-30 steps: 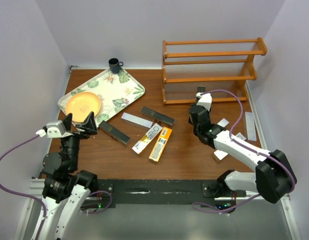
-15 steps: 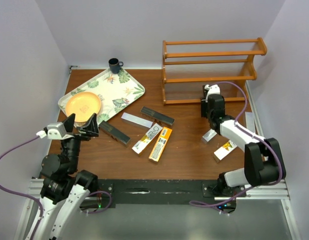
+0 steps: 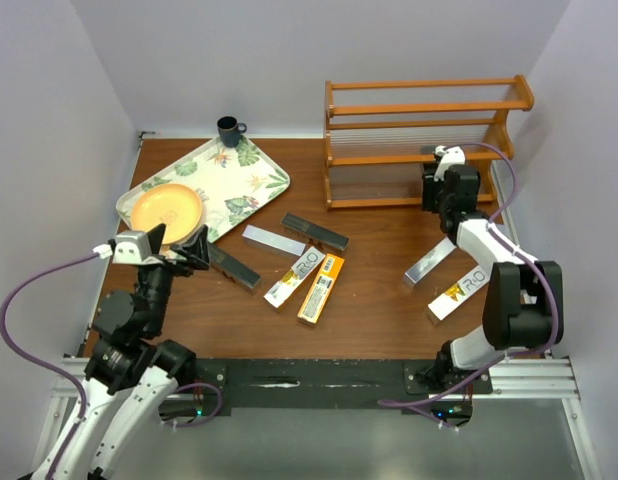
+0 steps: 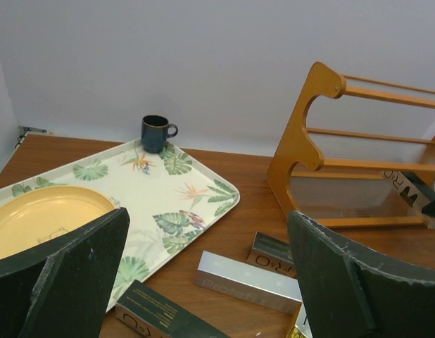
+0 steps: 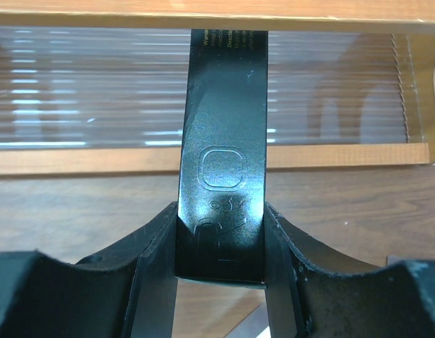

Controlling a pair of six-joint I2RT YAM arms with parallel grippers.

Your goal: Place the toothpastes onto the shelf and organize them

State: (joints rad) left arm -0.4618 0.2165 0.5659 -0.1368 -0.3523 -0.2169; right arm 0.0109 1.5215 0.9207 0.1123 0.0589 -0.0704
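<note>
Right hand (image 5: 219, 227): the two fingers (image 5: 155, 243) are pressed against the long sides of a black toothpaste box (image 5: 221, 141), pinching it near its close end. The jaws stand apart only by the width of the box. The box points lengthways away from the hand towards the shelf (image 3: 419, 108), and its far end meets an orange-brown rail (image 5: 98, 13), with a ribbed clear panel behind it. Which tier it is lined up with cannot be told with certainty. The shelf stands at the far right corner of the surface (image 3: 369, 300), and the right hand is just in front of its right half. Left hand (image 4: 209, 215): fingers spread fully, holding and touching nothing, poised above the near left part of the surface and facing the leaf-patterned tray (image 4: 203, 193), the yellow plate (image 4: 41, 218) and the dark mug (image 4: 155, 132). Step in hand, by judgement: delivery of the first box, as no box is seen resting on any tier. The next move calls for the box to go further in between the rails, settle flat on a tier and be released squarely, with room left beside it for like colours. The remaining toothpaste boxes (image 3: 321, 287) lie loose: black, silver and orange-and-white ones around the middle of the surface, and more towards the right edge, partly behind the right arm.
</note>
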